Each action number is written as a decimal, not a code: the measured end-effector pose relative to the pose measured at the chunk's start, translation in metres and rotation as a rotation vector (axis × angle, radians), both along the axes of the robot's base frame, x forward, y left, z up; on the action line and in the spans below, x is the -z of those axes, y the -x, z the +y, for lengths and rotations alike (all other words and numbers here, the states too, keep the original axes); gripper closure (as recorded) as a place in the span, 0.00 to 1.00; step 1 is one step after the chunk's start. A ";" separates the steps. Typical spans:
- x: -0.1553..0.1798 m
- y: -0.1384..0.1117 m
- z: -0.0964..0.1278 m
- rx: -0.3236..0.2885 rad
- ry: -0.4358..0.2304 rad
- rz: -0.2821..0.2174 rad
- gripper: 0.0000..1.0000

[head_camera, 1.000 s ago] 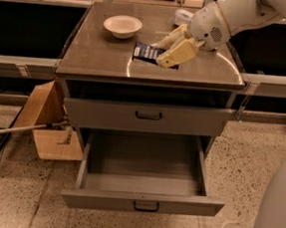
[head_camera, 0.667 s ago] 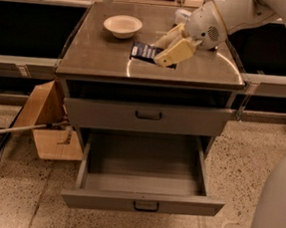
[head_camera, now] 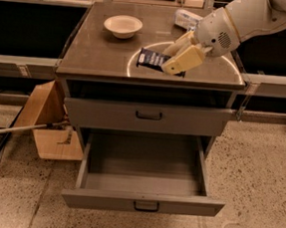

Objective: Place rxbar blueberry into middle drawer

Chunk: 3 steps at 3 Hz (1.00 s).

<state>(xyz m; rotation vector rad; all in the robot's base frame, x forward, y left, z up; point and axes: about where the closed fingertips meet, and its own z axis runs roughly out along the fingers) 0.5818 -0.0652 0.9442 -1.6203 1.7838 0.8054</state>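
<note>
The rxbar blueberry [head_camera: 150,59], a flat dark blue bar with pale print, is just over the right part of the brown countertop [head_camera: 98,52]. My gripper [head_camera: 180,57], tan-fingered on a white arm from the upper right, is shut on the bar's right half, which its fingers [head_camera: 185,59] partly hide. The middle drawer [head_camera: 142,203] is pulled wide open below, its plain grey tray bare, with a small loop handle [head_camera: 146,205] at the front centre.
A white bowl [head_camera: 123,25] sits at the counter's back left. A clear plastic bottle [head_camera: 186,17] lies at the back right behind the arm. A closed drawer with a black handle [head_camera: 149,115] is above the open one. A cardboard box [head_camera: 47,122] stands on the floor at the left.
The gripper and the bar have shifted slightly right and toward the counter's front edge. The bowl and the drawers have not moved.
</note>
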 end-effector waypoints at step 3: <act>0.009 0.044 -0.009 0.087 0.051 -0.122 1.00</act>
